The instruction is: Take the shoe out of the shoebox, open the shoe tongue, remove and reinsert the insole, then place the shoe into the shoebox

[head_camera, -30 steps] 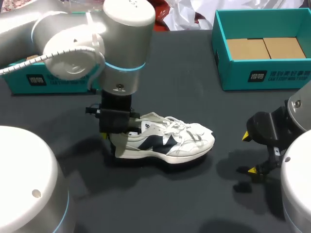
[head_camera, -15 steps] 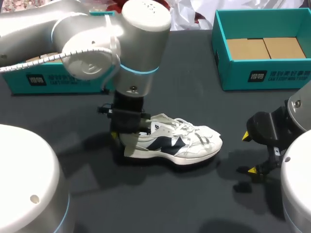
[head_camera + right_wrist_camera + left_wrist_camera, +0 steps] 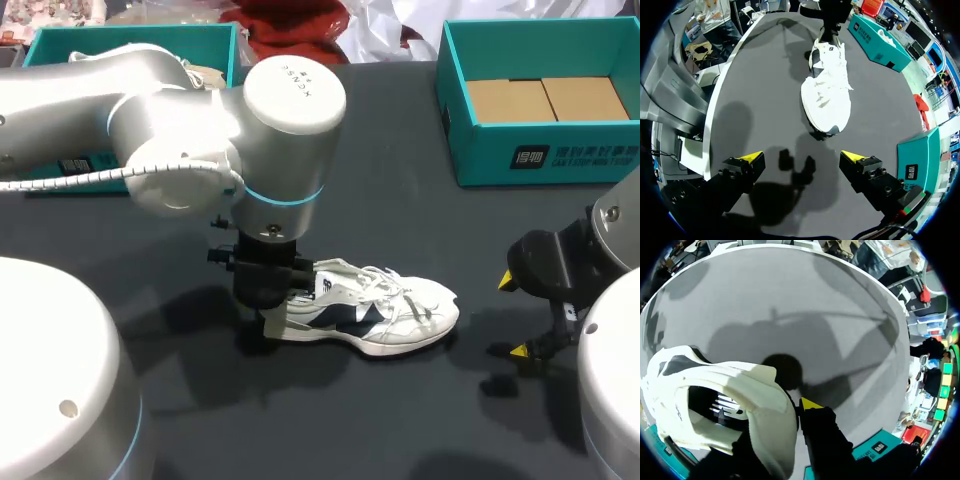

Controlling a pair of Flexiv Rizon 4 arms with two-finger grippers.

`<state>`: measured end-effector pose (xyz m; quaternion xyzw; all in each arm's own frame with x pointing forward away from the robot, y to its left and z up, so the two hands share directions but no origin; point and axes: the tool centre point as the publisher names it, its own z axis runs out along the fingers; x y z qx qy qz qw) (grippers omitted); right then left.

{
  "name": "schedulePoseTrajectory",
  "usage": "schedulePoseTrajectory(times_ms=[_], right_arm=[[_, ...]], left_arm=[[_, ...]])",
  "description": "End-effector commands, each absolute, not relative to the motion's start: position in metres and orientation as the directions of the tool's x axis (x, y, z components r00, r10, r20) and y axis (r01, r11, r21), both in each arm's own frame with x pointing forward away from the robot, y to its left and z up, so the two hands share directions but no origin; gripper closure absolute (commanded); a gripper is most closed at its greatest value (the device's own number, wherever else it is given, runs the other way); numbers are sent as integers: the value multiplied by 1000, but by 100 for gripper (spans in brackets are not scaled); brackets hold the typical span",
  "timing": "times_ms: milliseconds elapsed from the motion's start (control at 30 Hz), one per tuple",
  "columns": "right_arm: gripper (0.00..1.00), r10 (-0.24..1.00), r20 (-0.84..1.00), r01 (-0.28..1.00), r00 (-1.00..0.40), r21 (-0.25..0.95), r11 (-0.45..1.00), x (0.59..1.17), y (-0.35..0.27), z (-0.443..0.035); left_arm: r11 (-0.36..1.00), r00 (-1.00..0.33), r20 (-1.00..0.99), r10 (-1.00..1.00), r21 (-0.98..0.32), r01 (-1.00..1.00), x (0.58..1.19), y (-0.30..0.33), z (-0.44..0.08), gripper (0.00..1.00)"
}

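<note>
The shoe (image 3: 385, 312) stands on its sole near the middle of the dark worktop (image 3: 400, 215), with its toe towards my right side and its heel under the left arm (image 3: 200, 150). It is a low white trainer with navy side panels, white laces and an off-white sole. It carries a small mark on the tongue and lettering on the side, which I leave unread.

The left pincer (image 3: 265, 320) is clamped on the heel. In the left wrist view one yellow-tipped finger (image 3: 810, 404) presses the outside of the heel wall of the shoe (image 3: 715, 400), and the other finger is inside the opening.

The right pincer (image 3: 513, 316) hangs high above the worktop, well apart from the toe. Its fingers are spread wide with nothing between them (image 3: 802, 159).

The teal shoebox (image 3: 480, 160) sits at the far right corner. It has brown card on its floor and a black printed label on its front wall. A second box (image 3: 130, 38), also teal, sits at the far left behind the arm, its label mostly hidden.
</note>
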<state>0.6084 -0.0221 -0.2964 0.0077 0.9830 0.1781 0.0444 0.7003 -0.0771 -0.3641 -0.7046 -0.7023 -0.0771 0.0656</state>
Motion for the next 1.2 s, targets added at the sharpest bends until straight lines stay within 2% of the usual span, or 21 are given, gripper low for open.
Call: schedulePoseTrajectory(times_ms=[33,667,833,900,967,1033,1200], right_arm=[[0,32,-88,-1,-996,349,937,606,-22,-297],[0,32,-88,-1,-996,349,937,606,-22,-297],[0,32,-88,-1,-996,349,937,606,-22,-297],[0,32,-88,-1,-996,349,937,606,-22,-297],[0,32,-88,-1,-996,349,937,606,-22,-297],[0,32,-88,-1,-996,349,937,606,-22,-297],[0,32,-88,-1,-996,349,937,606,-22,-297]], left_arm=[[-10,4,207,978,28,1000,699,-81,-371,100],[-34,14,233,972,80,996,706,-87,-386,100],[-35,15,234,972,79,996,706,-83,-385,56],[-26,7,232,973,77,997,704,-81,-382,33],[-18,0,229,973,75,997,704,-80,-380,15],[-6,-10,222,975,72,997,702,-79,-376,0],[35,-43,158,987,51,998,701,-74,-354,0]])
